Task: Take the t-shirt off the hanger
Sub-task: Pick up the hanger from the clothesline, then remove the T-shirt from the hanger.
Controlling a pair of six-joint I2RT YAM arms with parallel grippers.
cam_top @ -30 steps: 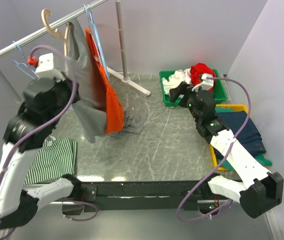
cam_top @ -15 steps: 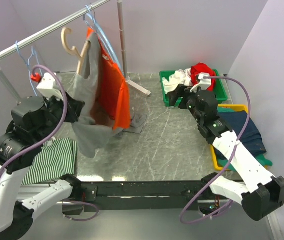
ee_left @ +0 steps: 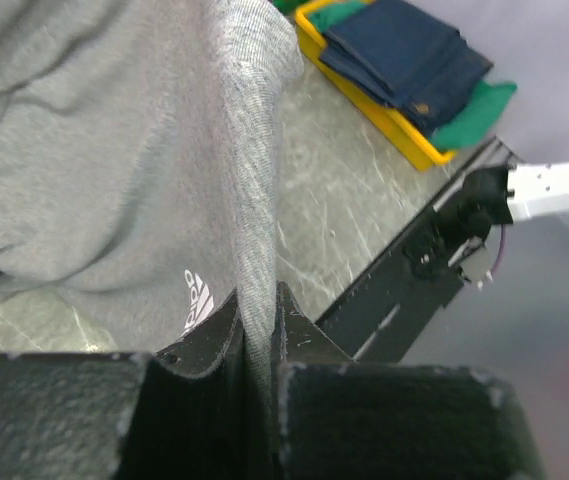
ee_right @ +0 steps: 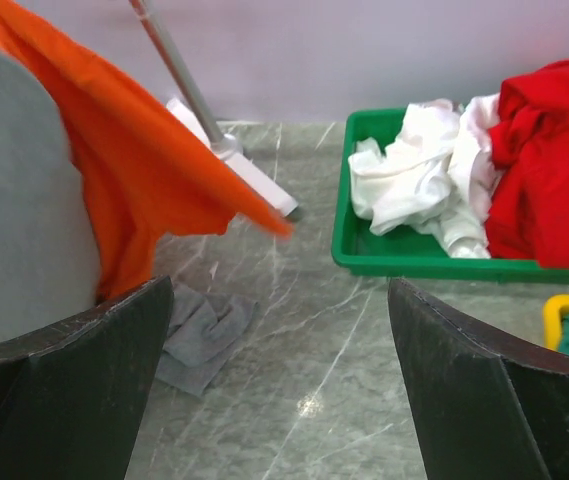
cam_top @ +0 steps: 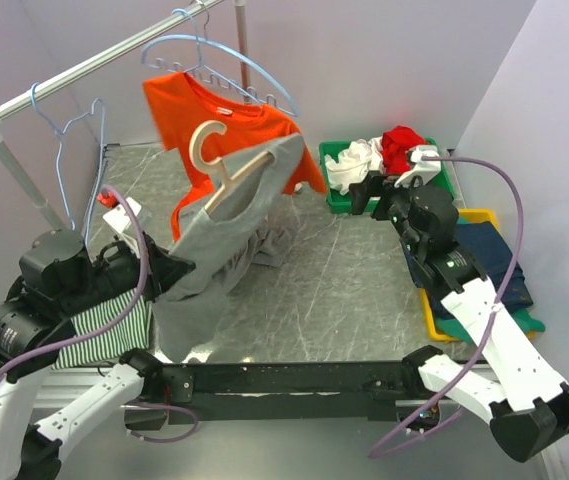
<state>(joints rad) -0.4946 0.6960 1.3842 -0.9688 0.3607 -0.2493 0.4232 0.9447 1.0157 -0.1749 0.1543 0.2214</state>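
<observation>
A grey t-shirt (cam_top: 226, 235) hangs on a wooden hanger (cam_top: 226, 170) that is off the rail and tilted in the air. My left gripper (cam_top: 176, 272) is shut on the shirt's side; in the left wrist view the grey fabric (ee_left: 144, 150) runs down between my left gripper's (ee_left: 256, 310) closed jaws. An orange t-shirt (cam_top: 226, 125) hangs on a blue wire hanger (cam_top: 226, 62) on the rail, swung out sideways. My right gripper (cam_top: 382, 195) is open and empty near the green bin; in the right wrist view (ee_right: 279, 330) the floor shows between its fingers.
The metal rail (cam_top: 84, 70) with another blue wire hanger (cam_top: 64, 150) stands at the left. A green bin (cam_top: 442, 180) holds white and red clothes. A yellow tray (cam_top: 476, 218) holds navy and green clothes. A striped garment (cam_top: 104, 325) and a grey cloth (cam_top: 274, 240) lie on the floor.
My left gripper has pulled the grey t-shirt down and toward the near edge. The wooden hanger was already off the rail. The orange shirt has swung out to face the camera.
</observation>
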